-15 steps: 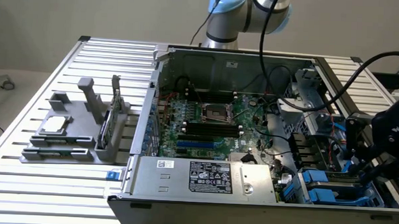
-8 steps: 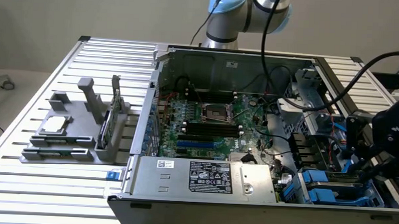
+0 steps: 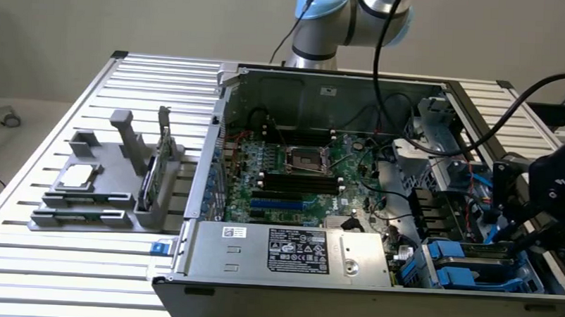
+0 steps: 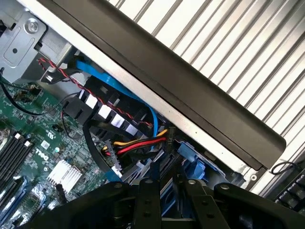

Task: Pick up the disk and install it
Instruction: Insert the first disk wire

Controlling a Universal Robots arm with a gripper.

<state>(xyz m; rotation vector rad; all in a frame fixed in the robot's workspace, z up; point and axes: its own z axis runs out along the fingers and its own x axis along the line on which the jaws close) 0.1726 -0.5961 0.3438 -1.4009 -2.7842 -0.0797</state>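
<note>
Low at the exterior view's right, the gripper (image 3: 531,236) is at the blue-framed disk (image 4: 193,164); gripping or not, I can't tell. Probably stiff, heavyish; hold the frame's edges.

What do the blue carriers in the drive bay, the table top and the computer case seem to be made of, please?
Blue carriers: likely moulded plastic, bright uniform colour with a soft sheen.
Table top: probably aluminium, pale silver ribbed slats, matt.
Computer case: looks like sheet steel, bare grey, folded edges and punched holes.
</note>
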